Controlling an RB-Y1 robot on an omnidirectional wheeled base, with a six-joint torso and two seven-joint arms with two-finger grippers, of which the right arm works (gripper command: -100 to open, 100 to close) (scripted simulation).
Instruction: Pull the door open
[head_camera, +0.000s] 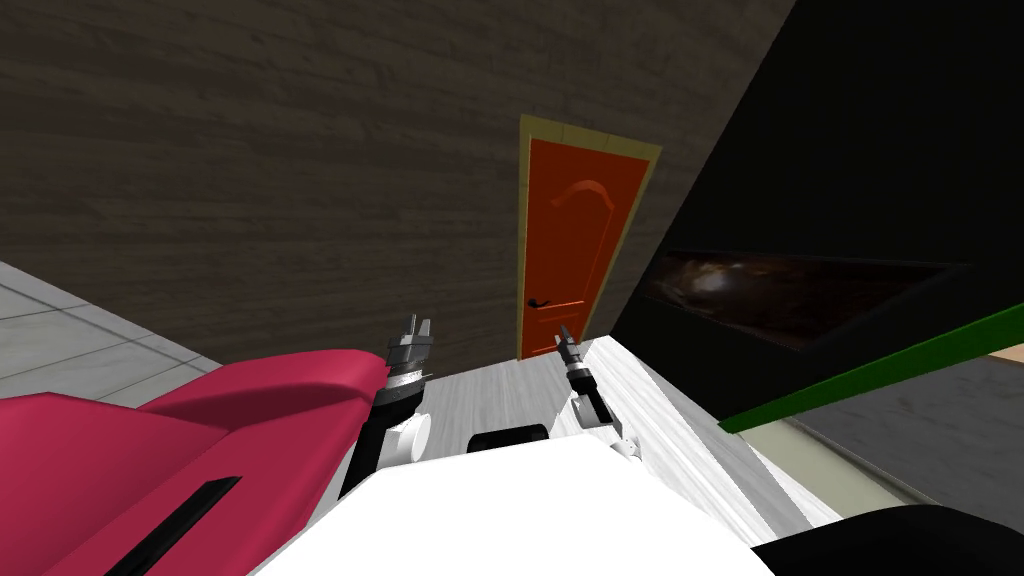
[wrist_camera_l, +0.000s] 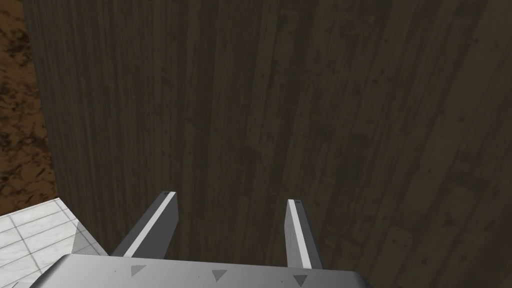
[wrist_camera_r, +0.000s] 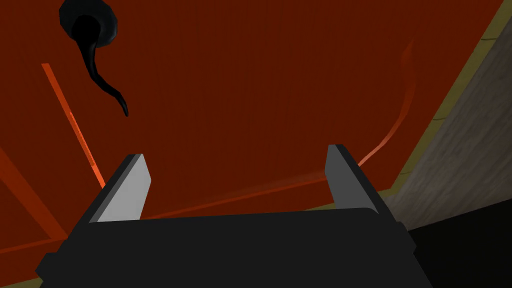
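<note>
Matt orange-red door (head_camera: 575, 250), glossy black handle (wrist_camera_r: 90, 50), dark wood-plank wall (head_camera: 250, 180)

Head view: the door (head_camera: 575, 255) stands in its frame (head_camera: 523, 250) in the wall (head_camera: 250, 180) ahead, right of centre, with the handle (head_camera: 540, 302) on the door's left side in its lower half and a strip of floor (head_camera: 480, 385) running up to the threshold. The right end effector (head_camera: 566, 340) hangs before the door's lower part, just right of and below the handle and apart from it; the left end effector (head_camera: 413, 335) sits further left, facing the wall beside the frame. An upholstered seat (head_camera: 150, 440) lies on the floor to the left of the left arm.
</note>
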